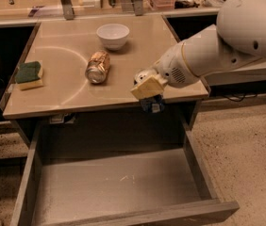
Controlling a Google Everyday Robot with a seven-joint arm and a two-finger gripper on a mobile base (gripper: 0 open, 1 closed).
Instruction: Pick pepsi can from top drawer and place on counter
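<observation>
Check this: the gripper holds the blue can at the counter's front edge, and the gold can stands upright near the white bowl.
One error: the camera view shows the gold can lying on its side near the white bowl, not upright. The gripper does hold the blue can at the counter's front edge.

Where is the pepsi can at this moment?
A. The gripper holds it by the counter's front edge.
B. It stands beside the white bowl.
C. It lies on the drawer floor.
A: the gripper is shut on the pepsi can at the front edge of the counter, above the open top drawer.
</observation>
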